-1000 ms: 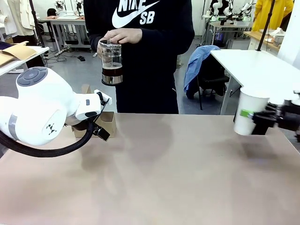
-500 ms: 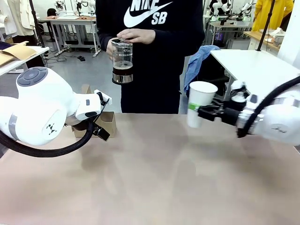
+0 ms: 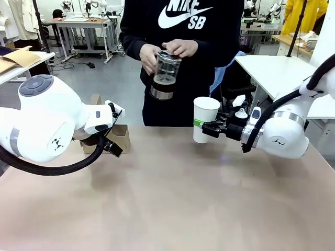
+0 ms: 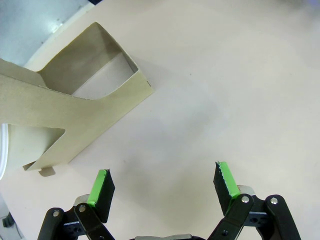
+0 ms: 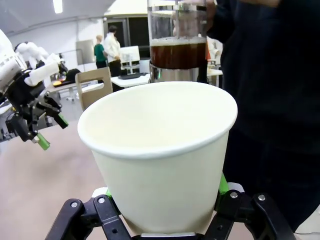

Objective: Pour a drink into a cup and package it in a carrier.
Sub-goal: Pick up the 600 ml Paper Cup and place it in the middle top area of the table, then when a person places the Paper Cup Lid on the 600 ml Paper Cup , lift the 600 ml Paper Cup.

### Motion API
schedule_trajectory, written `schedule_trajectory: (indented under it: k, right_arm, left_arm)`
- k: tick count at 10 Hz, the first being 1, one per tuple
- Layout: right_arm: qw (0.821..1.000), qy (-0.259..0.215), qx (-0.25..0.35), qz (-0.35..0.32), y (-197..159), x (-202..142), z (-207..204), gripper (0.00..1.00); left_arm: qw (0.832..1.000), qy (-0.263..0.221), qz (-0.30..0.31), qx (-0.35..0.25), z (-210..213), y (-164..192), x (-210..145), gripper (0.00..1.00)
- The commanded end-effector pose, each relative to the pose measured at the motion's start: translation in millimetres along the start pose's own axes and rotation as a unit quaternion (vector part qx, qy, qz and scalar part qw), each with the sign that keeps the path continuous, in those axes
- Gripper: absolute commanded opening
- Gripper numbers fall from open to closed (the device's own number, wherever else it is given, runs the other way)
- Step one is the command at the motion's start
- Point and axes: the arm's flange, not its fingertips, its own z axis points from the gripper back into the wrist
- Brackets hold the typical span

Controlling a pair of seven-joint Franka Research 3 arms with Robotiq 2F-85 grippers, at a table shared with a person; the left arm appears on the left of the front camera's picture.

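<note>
**Desk:** Is the drink in the cup yet?

**Me:** No. The drink [image 3: 163, 82] is a dark band low in the glass jug [image 3: 165, 65], which the person holds in both hands [image 3: 180, 48] at chest height across the table [image 3: 183, 198], close to upright. My cup [image 3: 205, 117] is just below and beside it, upright, with its mouth facing up. What I see of the inside through the right wrist camera is plain white.

**Desk:** And your grip?

**Me:** The right gripper [image 3: 209, 127] is clamped on the cup's lower half, a green pad on each side. The base hangs clear above the table.

**Desk:** How do you want to take the pour?

**Me:** I'd present the cup level and motionless and let the person bring the jug's lip over the rim. I wouldn't squeeze harder, because a paper wall likely dents and the rim goes oval. As it fills it gets heavier, so I'd brace for sag and avoid any wrist roll.

**Desk:** The other side?

**Me:** The left gripper [image 4: 162, 181] hangs over bare table with its jaws wide apart and nothing between them, just beside the carrier [image 4: 85, 107]. The carrier stands at the far left, well apart from the cup, with one slot showing open.
</note>
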Motion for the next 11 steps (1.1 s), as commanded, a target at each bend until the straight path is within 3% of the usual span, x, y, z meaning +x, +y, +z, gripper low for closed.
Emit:
schedule_trajectory:
  k: [1,11]
  right_arm:
    - [1.000,-0.001,0.002,0.002,10.3,6.8,3.8,0.77]
    - [1.000,-0.001,0.002,0.002,10.3,6.8,3.8,0.77]
  left_arm:
    - [1.000,-0.001,0.001,-0.001,0.6,0.3,-0.1,1.00]
    - [1.000,-0.001,0.001,-0.001,0.6,0.3,-0.1,1.00]
